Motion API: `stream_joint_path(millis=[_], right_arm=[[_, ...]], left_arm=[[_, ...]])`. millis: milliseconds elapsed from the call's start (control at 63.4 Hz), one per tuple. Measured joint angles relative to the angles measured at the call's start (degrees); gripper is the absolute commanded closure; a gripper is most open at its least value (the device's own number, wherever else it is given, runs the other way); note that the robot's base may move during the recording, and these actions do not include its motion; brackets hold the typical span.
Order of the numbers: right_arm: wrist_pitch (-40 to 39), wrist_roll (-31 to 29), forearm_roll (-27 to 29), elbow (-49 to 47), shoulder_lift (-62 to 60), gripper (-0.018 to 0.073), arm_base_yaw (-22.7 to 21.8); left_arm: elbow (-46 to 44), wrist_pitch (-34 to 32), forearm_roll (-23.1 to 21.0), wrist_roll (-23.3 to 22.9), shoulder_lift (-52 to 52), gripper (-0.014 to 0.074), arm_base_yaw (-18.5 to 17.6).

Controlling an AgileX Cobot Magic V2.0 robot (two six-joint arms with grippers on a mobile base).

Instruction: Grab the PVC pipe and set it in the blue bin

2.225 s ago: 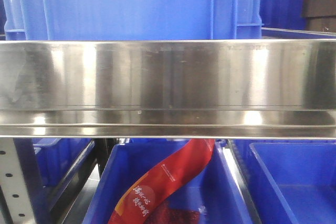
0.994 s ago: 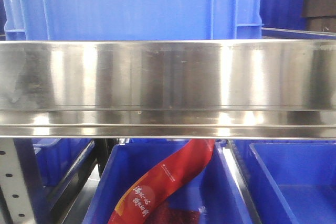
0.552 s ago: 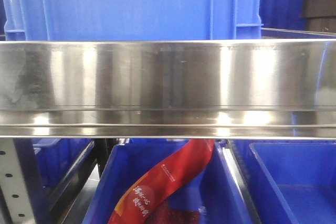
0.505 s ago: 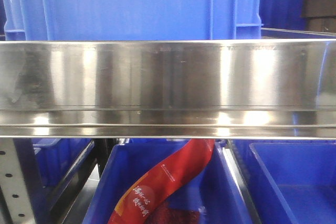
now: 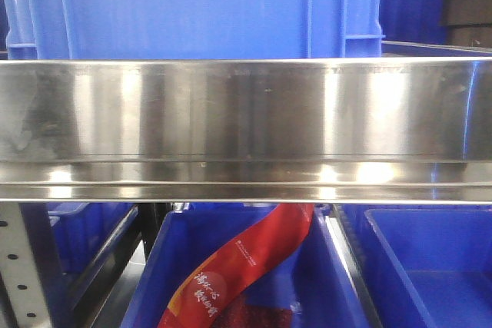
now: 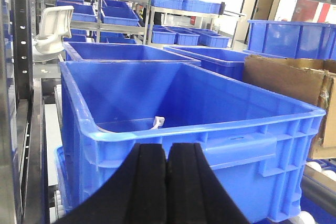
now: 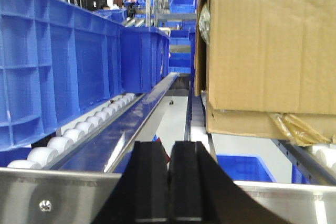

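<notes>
Largest item: the blue bin (image 6: 173,103), open-top crate on the rack, filling most of the left wrist view. Rigid moulded walls, ribbed rim. To its right sits a cardboard box (image 6: 286,85), also seen close up in the right wrist view, next to a roller track (image 7: 79,129). The front view shows only a steel shelf rail (image 5: 246,124) w/ blue crates above and below; a red printed bag (image 5: 246,263) lies in the lower crate. No arm is visible there.

Left gripper (image 6: 167,182): black pads pressed together, no gap, nothing betw. them. It hangs just outside the bin's near wall, aimed at the rim.

Right gripper (image 7: 169,182): pads likewise closed tight, empty, over the steel rail and pointing down the gap betw. crates and box.

PVC pipe (image 6: 158,123): slim white curved piece inside the bin, on the floor near the front wall. Only its squared-off end shows above the rim; the rest is hidden.

Handling, est.: light, stiff plastic, smooth and prob. slippery, not fragile. The thin arc may pivot in a loose pinch. Rec. grip: across the flat squared end or mid-arc, pads square to the faces, moderate force. Since the pipe appears to lie in a blue bin already, placement looks done or nearly so.
</notes>
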Motion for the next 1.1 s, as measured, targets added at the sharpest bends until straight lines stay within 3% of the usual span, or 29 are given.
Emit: stream_joint_path(millis=[757, 915, 1104], right_arm=[[0.8, 0.0, 0.0, 0.0, -0.3, 0.0727, 0.0], [0.8, 0.0, 0.0, 0.0, -0.3, 0.0727, -0.1], [0.8, 0.0, 0.0, 0.0, -0.3, 0.0727, -0.1]], left_arm=[[0.0, 0.0, 0.0, 0.0, 0.0, 0.0707, 0.0], [0.7, -2.5, 0.3, 0.0, -0.3, 0.0707, 0.0], [7.2, -5.2, 2.3, 0.0, -4.5, 0.0707, 4.3]])
